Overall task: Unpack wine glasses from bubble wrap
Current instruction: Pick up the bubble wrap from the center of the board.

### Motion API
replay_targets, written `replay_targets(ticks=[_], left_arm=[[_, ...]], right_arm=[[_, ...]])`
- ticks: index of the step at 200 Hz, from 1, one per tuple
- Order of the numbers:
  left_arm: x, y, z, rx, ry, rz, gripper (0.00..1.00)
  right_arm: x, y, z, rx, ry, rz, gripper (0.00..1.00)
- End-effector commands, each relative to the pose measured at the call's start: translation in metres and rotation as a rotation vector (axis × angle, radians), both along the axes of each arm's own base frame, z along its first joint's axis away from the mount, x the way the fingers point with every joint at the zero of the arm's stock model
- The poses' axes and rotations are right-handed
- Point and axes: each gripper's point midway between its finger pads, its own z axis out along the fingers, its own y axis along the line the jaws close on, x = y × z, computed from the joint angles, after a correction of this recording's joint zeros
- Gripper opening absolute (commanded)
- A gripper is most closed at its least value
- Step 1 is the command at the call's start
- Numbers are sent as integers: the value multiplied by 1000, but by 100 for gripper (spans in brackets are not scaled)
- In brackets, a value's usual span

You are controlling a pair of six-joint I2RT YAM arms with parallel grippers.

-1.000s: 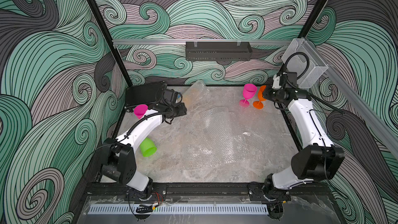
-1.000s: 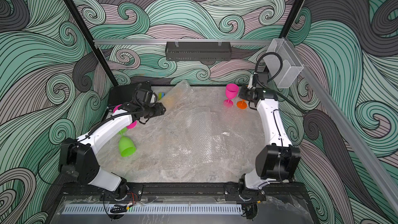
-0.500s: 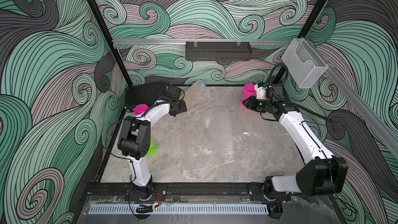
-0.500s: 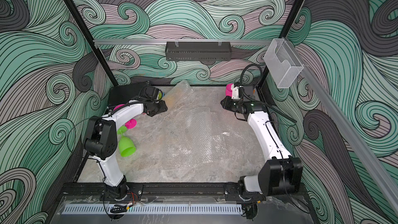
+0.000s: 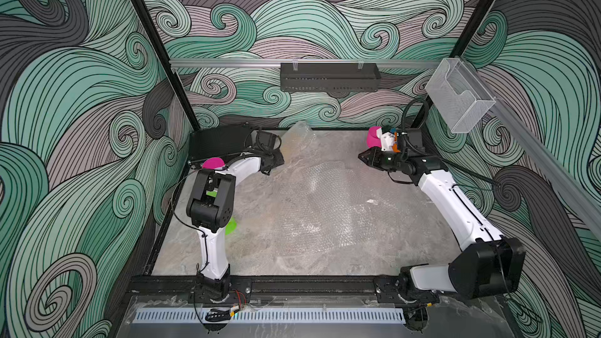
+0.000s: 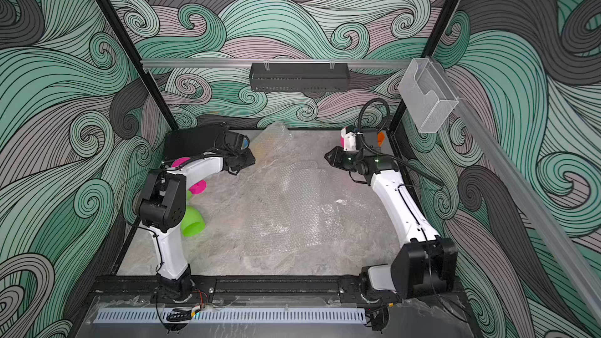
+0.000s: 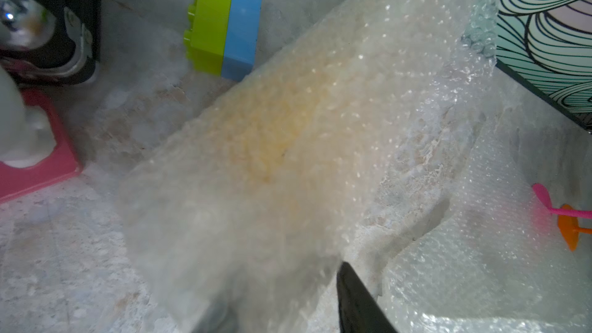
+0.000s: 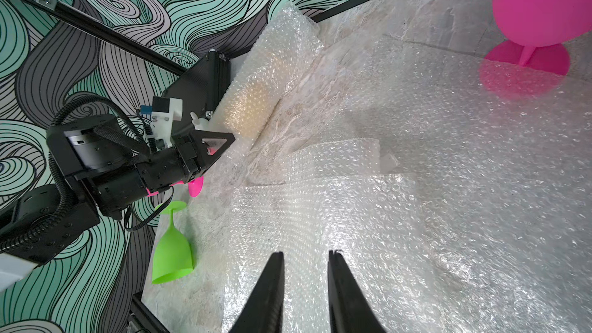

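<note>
The bubble-wrap sleeve [image 7: 288, 142] lies at the far left of the table [image 5: 260, 255], its far end rising against the back wall; a yellowish shape [image 7: 272, 129] shows through its bubbles, too hazy to name. The left gripper [image 8: 224, 142] is at the sleeve's near end; one dark finger [image 7: 355, 299] stands clear beside the wrap and the other is a blur behind it, so the jaws straddle the end, but I cannot tell whether they press it.

Just beside the sleeve sit a green-and-blue block [image 7: 224, 20] and a white rabbit [image 8: 197, 121] on a pink base [image 7: 38, 168]; a black case [image 5: 221, 143] fills the corner behind them. Flat bubble-wrap sheets [image 8: 416, 219] overlap across the middle of the table; the right gripper [image 8: 306, 253] hovers over them, its jaws a narrow gap apart with nothing between.

An upright magenta goblet [image 8: 541, 4] stands at the far right, a sheet's edge by its foot; the right wrist camera hides part of it in both top views. Only a sliver of the orange goblet [image 6: 380, 138] shows behind it. On the left, a second magenta goblet [image 6: 197, 186] lies largely under the left forearm; the lime goblet [image 8: 171, 251] lies on its side nearer the front, partly behind that arm's elbow.

A black tray [image 5: 328, 76] hangs on the back rail; its inside is not visible. A clear holder [image 5: 458, 95] hangs on the right rail.
</note>
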Motion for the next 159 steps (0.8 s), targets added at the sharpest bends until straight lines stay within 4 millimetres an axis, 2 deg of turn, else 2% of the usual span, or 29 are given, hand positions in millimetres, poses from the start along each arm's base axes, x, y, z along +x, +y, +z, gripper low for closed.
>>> replay_targets(ticks=[1,25,42,58,106,133,159], left_arm=[[8,-3,-5,-31,-15,10,36],[7,-5,-8,-44,-20,4,21],[7,-6,-3,-47,-32,-8,8],[6,-7,3,-46,-45,-18,0],[-9,-9,16,-66,-70,-49,0],[-25,-13,41,-68,-97,-108,0],[-42,-18,69,-62,-120,-183,0]], right_arm=[[-1,5,10,15,-33,23,27],[-1,6,10,20,-31,29,27],[-1,7,9,22,-29,34,27],[-1,8,8,24,-29,38,27],[-1,13,7,30,-25,50,27],[-3,20,9,19,-39,79,27],[-3,37,7,5,-69,161,28]])
